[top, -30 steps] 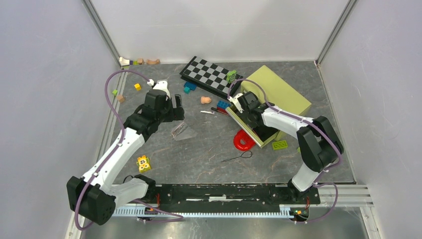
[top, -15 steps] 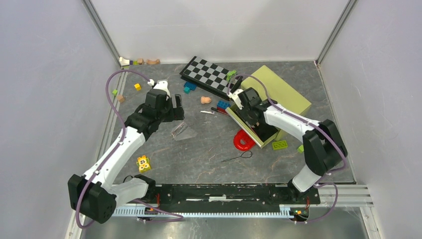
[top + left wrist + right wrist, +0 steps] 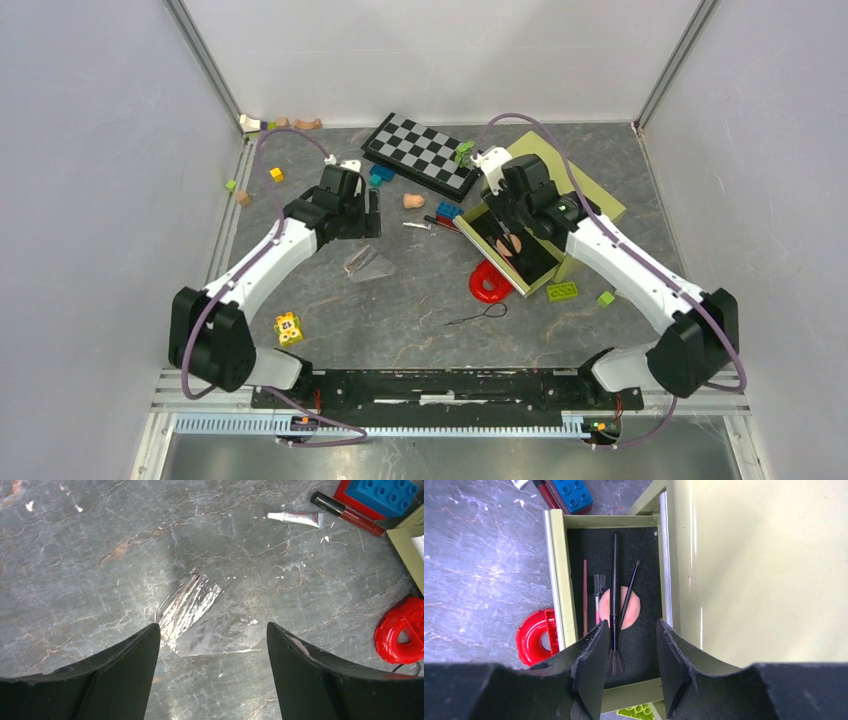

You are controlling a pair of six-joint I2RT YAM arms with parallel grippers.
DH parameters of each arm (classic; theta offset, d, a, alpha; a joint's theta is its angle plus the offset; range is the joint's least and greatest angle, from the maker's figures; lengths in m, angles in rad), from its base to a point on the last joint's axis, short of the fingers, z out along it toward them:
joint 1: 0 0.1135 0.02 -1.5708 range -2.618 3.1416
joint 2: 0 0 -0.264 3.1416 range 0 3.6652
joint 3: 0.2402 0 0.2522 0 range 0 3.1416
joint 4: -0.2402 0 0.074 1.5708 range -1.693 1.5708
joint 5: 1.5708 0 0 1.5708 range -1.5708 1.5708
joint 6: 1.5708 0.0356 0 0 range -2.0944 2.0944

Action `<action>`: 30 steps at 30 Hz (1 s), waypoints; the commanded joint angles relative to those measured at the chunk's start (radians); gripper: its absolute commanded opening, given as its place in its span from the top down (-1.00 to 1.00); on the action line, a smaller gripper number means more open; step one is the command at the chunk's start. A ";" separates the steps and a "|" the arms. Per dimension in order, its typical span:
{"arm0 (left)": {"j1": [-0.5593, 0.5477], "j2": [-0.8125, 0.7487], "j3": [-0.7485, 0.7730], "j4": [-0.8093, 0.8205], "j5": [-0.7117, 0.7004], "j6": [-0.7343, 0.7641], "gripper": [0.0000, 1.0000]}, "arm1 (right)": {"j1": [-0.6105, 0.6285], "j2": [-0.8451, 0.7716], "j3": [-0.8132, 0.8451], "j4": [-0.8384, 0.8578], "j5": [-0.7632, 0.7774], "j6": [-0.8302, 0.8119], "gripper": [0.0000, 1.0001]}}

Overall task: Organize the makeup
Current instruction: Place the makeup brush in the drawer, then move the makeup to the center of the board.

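Observation:
The olive box's drawer (image 3: 555, 580) stands pulled out, lined in black. In it lie a long black brush (image 3: 614, 580), a thinner brush (image 3: 630, 587), a brown pencil (image 3: 585, 590), a small spoolie (image 3: 598, 585) and a round peach puff (image 3: 635, 611). My right gripper (image 3: 631, 625) hovers open above the brush's bristles, holding nothing. On the table lie a white tube (image 3: 295, 518) and a red lip gloss (image 3: 350, 514). My left gripper (image 3: 212, 626) is open over a clear plastic wrapper (image 3: 200, 612), apart from it. In the top view the right gripper (image 3: 508, 232) is over the drawer (image 3: 530, 272), the left gripper (image 3: 370, 220) left of the tube (image 3: 417, 226).
The olive box (image 3: 565, 185) stands at the back right, and a checkerboard (image 3: 425, 152) lies to its left. A red horseshoe piece (image 3: 490, 285) touches the drawer's front. Toy bricks are scattered about: blue (image 3: 385, 491), green (image 3: 561, 291), yellow (image 3: 288, 327). A black loop (image 3: 480, 315) lies in front.
The right arm has drawn back and up from the drawer, uncovering the puff and brushes. The left arm has come down a little, and its jaws have narrowed slightly.

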 commanded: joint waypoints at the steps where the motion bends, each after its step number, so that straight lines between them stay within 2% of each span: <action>1: -0.015 0.081 0.106 0.020 0.030 -0.025 -0.65 | 0.006 -0.091 0.008 -0.003 -0.045 0.038 0.07; 7: -0.063 0.238 0.191 0.061 -0.027 -0.148 -0.52 | 0.005 -0.160 -0.054 0.022 -0.084 0.070 0.06; 12: -0.084 0.309 0.189 0.117 -0.096 -0.381 -0.43 | 0.006 -0.195 -0.105 0.037 -0.076 0.089 0.06; 16: -0.106 0.328 0.156 0.193 -0.167 -0.560 -0.48 | 0.006 -0.215 -0.131 0.039 -0.060 0.098 0.06; 22: -0.104 0.465 0.307 0.065 -0.173 -0.777 -0.53 | 0.006 -0.247 -0.158 0.039 -0.052 0.109 0.06; 30: -0.106 0.569 0.390 0.042 -0.145 -0.873 -0.39 | 0.006 -0.291 -0.191 0.039 -0.023 0.112 0.06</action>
